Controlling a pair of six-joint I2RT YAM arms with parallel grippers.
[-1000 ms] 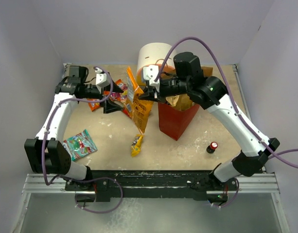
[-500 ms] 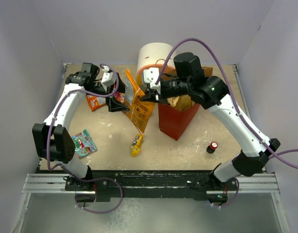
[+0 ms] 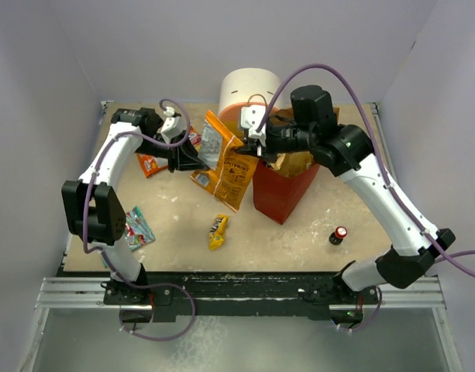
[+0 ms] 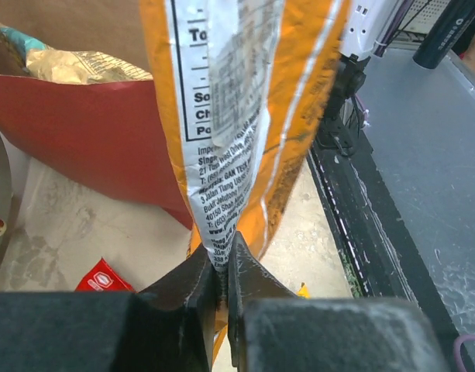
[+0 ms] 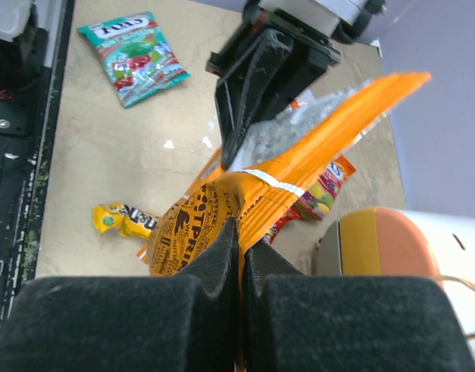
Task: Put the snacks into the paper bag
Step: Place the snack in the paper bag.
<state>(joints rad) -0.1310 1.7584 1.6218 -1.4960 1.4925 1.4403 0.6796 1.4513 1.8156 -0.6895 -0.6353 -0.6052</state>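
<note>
The orange crinkly chip bag (image 3: 229, 167), hanging upright and edge-on a second ago, now slants with its broad face up, stretched between the left gripper (image 3: 201, 157), which has swung rightward, and the right gripper (image 3: 245, 147), shifted slightly toward the red-sided brown paper bag (image 3: 280, 194).

Overhead view looks down; both close wrist views share the orange packet (image 4: 245, 116).

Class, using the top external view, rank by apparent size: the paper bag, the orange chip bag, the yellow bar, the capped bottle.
1. paper bag
2. orange chip bag, close; held up nearer the camera, so unsure
3. yellow bar
4. capped bottle
</note>
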